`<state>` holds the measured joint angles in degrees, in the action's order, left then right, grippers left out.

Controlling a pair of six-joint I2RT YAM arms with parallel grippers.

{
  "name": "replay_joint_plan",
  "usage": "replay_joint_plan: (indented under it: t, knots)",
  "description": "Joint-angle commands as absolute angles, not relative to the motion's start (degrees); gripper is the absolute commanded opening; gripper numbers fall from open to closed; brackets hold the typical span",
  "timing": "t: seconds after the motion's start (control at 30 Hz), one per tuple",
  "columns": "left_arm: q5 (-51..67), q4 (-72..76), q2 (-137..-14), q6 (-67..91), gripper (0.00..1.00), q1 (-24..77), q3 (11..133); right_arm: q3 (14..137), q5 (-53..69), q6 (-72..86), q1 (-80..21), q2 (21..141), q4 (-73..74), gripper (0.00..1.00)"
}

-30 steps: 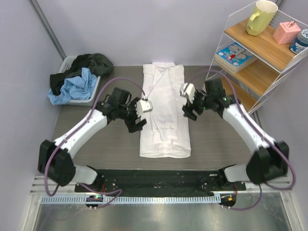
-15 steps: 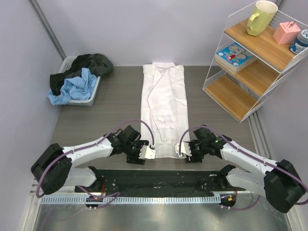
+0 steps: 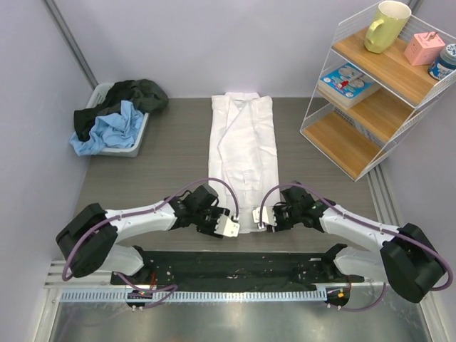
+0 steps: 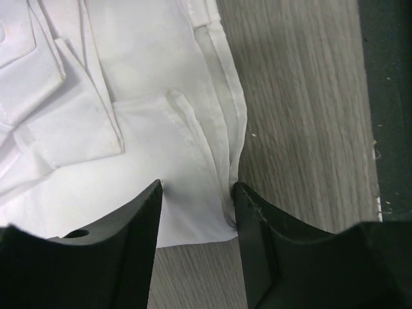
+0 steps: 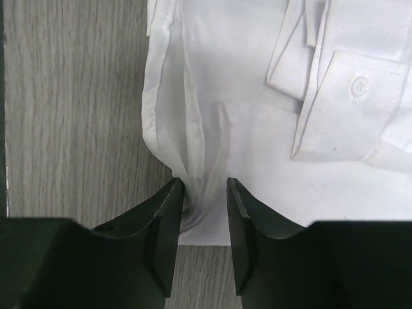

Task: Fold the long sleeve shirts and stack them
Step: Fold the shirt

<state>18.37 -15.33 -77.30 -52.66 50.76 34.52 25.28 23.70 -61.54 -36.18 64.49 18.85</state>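
Observation:
One white long sleeve shirt (image 3: 242, 149) lies folded into a long narrow strip down the middle of the table, collar at the far end. My left gripper (image 3: 226, 229) is at its near left hem corner. In the left wrist view the shirt (image 4: 129, 96) has its corner between the jaws of the left gripper (image 4: 197, 193), which stand open with flat cloth in the gap. My right gripper (image 3: 261, 219) is at the near right corner. There the shirt (image 5: 244, 129) puckers between the narrower, still open jaws of the right gripper (image 5: 202, 187).
A bin (image 3: 121, 150) at the far left holds dark and blue clothes (image 3: 114, 117). A wire shelf (image 3: 370, 107) at the right carries a mug (image 3: 387, 25), a pink box (image 3: 425, 48) and a book (image 3: 348, 80). A black mat (image 3: 235, 260) runs along the near edge.
Both arms swung from the shirt's mid sides down to its near hem corners. Both sets of jaws have narrowed around the cloth; the shirt itself has not shifted.

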Motion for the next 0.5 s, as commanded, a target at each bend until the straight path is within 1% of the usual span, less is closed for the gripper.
replay_joint_plan:
  t: [0.0, 0.03, 0.1, 0.13, 0.17, 0.23, 0.3, 0.33, 0.4, 0.47]
  knots:
    - [14.1, -12.8, -81.3, -52.7, 0.46, 51.6, 35.5, 23.0, 19.8, -61.4, -37.4, 68.1, 15.8, 0.37]
    - [13.9, -12.5, -81.5, -52.6, 0.39, 51.7, 35.8, 23.4, 19.8, -61.2, -37.6, 68.5, 15.6, 0.33]
    - [14.3, -11.9, -81.7, -51.9, 0.32, 51.7, 35.9, 24.5, 19.3, -60.5, -38.0, 69.4, 15.6, 0.20]
    - [14.3, -12.0, -81.7, -51.5, 0.21, 51.9, 36.2, 25.0, 19.2, -60.2, -38.1, 69.4, 15.9, 0.13]
    - [13.9, -12.0, -81.4, -51.0, 0.13, 52.1, 36.4, 25.7, 19.1, -59.4, -38.1, 69.2, 16.2, 0.01]
    - [14.1, -15.9, -80.6, -50.0, 0.00, 52.8, 37.9, 26.2, 18.7, -58.5, -38.5, 67.0, 18.3, 0.01]
    - [16.0, -20.7, -78.2, -50.7, 0.00, 55.4, 38.8, 26.4, 18.7, -56.7, -40.2, 64.1, 22.3, 0.01]
    - [16.1, -23.2, -76.8, -50.0, 0.00, 57.0, 38.2, 26.3, 18.7, -55.8, -41.4, 60.6, 23.7, 0.01]
    - [17.2, -25.1, -71.7, -48.0, 0.00, 61.9, 37.3, 25.9, 18.5, -51.2, -46.2, 56.4, 28.4, 0.01]
    - [17.4, -27.1, -68.5, -42.2, 0.00, 66.6, 36.7, 26.5, 17.9, -46.5, -51.6, 50.4, 31.2, 0.01]
